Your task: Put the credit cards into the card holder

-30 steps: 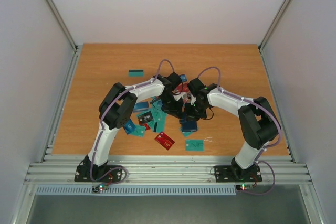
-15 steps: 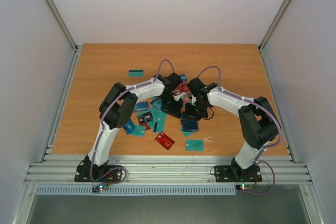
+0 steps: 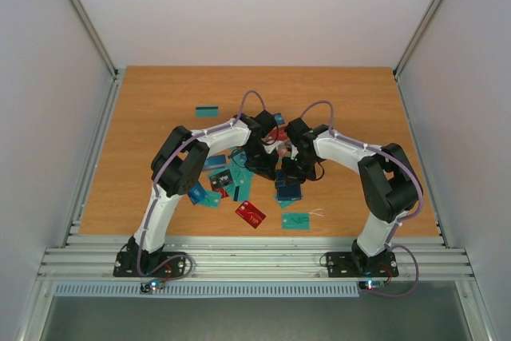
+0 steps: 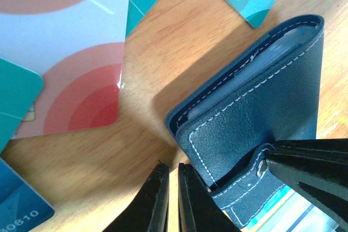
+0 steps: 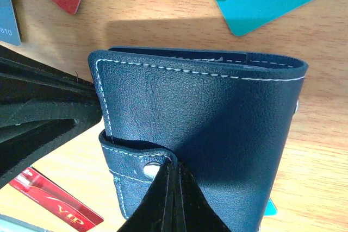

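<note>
Right elbow had drawn slightly inward since a second ago, while the card holder (image 3: 289, 189) had barely shifted. It lay closed on the desk (image 3: 160, 101) between my two wrists, amid scattered credit cards (image 3: 251, 214). My right jaws were pressed together at its clasp tab (image 5: 136, 161), by the snap; whether they pinched the tab I could not tell. My left jaws were all but closed and empty, one finger (image 4: 190, 205) touching the holder's edge beside the tab.
</note>
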Controlling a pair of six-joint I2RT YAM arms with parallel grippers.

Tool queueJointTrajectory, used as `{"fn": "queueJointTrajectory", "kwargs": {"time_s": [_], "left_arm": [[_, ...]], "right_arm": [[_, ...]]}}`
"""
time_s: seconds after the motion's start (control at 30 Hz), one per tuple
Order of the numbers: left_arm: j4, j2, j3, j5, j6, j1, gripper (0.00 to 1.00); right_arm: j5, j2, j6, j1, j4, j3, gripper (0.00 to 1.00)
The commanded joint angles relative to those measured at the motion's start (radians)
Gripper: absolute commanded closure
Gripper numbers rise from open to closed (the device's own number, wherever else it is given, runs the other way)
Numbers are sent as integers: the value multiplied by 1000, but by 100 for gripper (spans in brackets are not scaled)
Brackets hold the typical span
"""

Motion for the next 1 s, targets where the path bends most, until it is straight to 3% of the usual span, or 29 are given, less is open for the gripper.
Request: {"fn": "queueJointTrajectory", "kwargs": {"time_s": [0.0,0.23,0.5,0.97], "left_arm": [[-13,-10,13,-33,6,-3,92],[64,-134,-49,-14,-16,6,92],[184,-180,-135,130,-27,14,88],[180,-135,-131,124,-30,15,89]], "right_arm": [[39,70,-15,-2,6,-8,99],[18,78,-13,-4,14,-8,99],[-29,61,-10,-5,28,0,99],[-48,-38,-15,-17,-45,66,82]]}}
